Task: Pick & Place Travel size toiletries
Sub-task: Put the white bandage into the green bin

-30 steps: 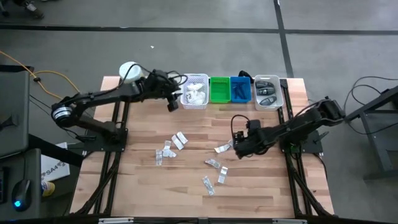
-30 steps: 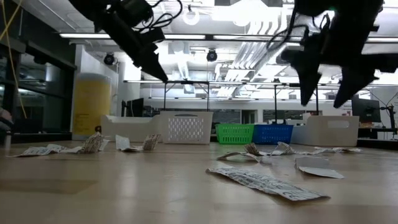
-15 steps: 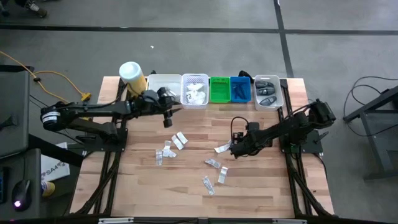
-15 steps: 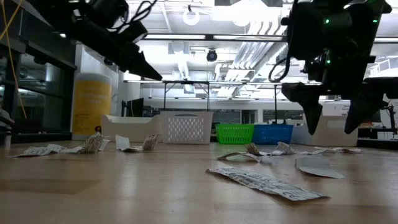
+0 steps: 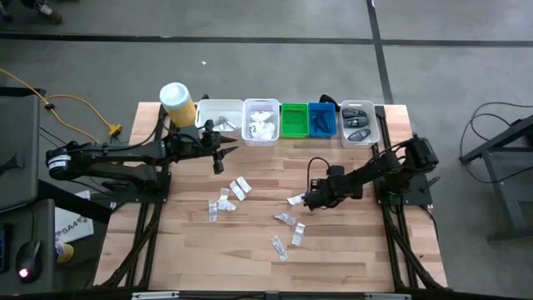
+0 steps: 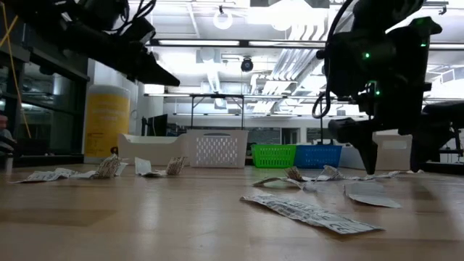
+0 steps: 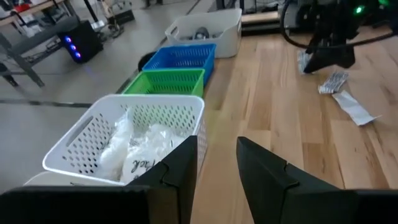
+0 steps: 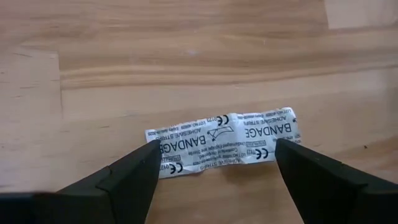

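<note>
Left gripper (image 5: 218, 158), its dark fingers parted with nothing between them, hangs above the light wooden table (image 5: 350, 250) just before the white perforated plastic basket (image 5: 261, 122) holding white sachets (image 7: 134, 149). Flat white paper sachets (image 5: 237, 188) lie scattered mid-table. Right gripper (image 5: 306, 200), fingers spread wide, straddles a white bandage sachet (image 8: 227, 140) lying flat on the wood, not yet gripped.

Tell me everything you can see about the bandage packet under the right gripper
The bandage packet is a flat white paper wrapper, slightly crinkled, printed with BANDAGE and ADHESIVE STRIPS. It lies flat on the wooden table, apart from the other sachets. The right gripper hangs open directly over it, one finger toward each end; contact cannot be told.
</note>
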Tool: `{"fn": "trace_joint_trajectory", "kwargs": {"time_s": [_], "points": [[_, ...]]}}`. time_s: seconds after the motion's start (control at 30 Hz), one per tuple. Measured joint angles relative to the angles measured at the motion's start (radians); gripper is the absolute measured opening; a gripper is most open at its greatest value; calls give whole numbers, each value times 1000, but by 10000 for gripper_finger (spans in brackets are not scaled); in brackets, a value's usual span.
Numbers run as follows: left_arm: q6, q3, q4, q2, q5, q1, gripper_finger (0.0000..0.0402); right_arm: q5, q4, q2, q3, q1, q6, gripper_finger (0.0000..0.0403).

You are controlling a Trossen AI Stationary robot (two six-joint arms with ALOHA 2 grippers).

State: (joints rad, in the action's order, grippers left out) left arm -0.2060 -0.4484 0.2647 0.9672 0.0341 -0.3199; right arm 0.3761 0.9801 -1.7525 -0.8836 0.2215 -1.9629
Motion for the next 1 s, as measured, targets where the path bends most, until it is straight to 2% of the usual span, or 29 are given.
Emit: {"fn": "trace_joint_trajectory", "kwargs": {"time_s": [0.13,0.4,0.7,0.87,1.0], "points": [[-22,0,-8,1,0,0,110,-9,-19,-2,-1,-2,0,283],[-33,0,-23,1,-1,0,110,-26,-34,-2,1,-2,25,182],[-36,0,-35,1,-1,0,110,-31,-60,-3,1,-2,59,93],[-36,0,-36,1,-1,0,110,-34,-61,-3,2,-2,91,22],[-37,0,-36,1,-1,0,110,-25,-60,11,4,-2,111,7]]}}
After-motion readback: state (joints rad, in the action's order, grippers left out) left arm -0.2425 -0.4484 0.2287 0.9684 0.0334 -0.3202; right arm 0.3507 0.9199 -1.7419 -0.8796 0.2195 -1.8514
